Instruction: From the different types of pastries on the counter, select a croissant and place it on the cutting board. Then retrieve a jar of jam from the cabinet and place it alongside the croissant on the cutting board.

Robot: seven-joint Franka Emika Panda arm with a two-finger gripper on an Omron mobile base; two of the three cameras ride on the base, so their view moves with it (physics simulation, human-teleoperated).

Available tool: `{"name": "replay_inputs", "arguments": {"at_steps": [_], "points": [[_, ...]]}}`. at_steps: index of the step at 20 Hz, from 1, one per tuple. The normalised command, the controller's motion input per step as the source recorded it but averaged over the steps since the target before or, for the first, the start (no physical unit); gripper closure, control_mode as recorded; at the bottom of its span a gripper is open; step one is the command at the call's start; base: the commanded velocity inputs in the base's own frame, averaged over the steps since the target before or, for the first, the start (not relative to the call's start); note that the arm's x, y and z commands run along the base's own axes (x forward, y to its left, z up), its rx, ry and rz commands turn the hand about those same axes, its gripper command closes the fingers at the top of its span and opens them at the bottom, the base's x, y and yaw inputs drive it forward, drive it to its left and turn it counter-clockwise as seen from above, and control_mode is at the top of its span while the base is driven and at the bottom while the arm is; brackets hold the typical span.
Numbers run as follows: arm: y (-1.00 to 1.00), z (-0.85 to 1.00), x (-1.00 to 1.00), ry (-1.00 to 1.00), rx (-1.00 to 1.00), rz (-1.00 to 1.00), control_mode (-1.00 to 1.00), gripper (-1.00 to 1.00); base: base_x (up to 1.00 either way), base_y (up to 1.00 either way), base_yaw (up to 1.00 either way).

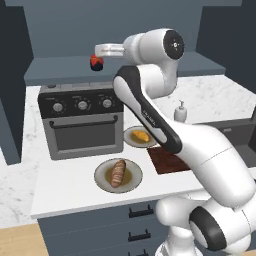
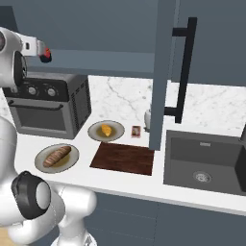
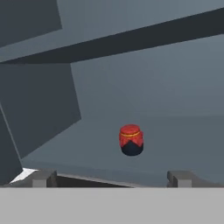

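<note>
In the simulated kitchen, the jar of jam [image 3: 131, 140] is sitting upright on the cabinet [image 1: 120, 67] ledge, and the gripper [image 3: 111, 177] is hovering short of it, jaws spread wide and holding nothing, seemingly lining up to grasp it, while the croissant [image 2: 106, 129] is lying on its plate [image 2: 94, 130] beside the cutting board [image 2: 123, 158].

The jar of jam [image 1: 96, 62] stands upright on the cabinet [image 1: 60, 70] ledge, above and behind the oven [image 1: 82, 120], which sits on the counter [image 1: 65, 192]. In front of the oven lies a plate with the striped loaf [image 1: 118, 173]; behind and to its right, the croissant [image 1: 141, 135] on its own plate. The cutting board [image 2: 124, 158] lies right of the loaf, just before the croissant — bare. The sink [image 2: 204, 163] sits right of the board.
</note>
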Motion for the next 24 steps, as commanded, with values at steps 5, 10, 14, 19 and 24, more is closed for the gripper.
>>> {"name": "replay_inputs", "arguments": {"at_steps": [5,10,14,19,24], "points": [[0.05,-0.54,-0.03,0.03,-0.06,0.00,-1.00,-1.00,0.00,0.00,0.00],[0.02,-0.39,0.02,0.07,0.00,0.00,-1.00,-1.00,0.00,0.00,0.00],[-0.01,0.24,0.66,0.11,0.03,0.00,-1.00,-1.00,0.00,0.00,0.00],[-0.03,0.29,0.46,0.14,0.01,0.00,-1.00,-1.00,0.00,0.00,0.00],[0.02,-0.07,0.42,0.31,-0.04,0.00,-1.00,-1.00,0.00,0.00,0.00]]}}
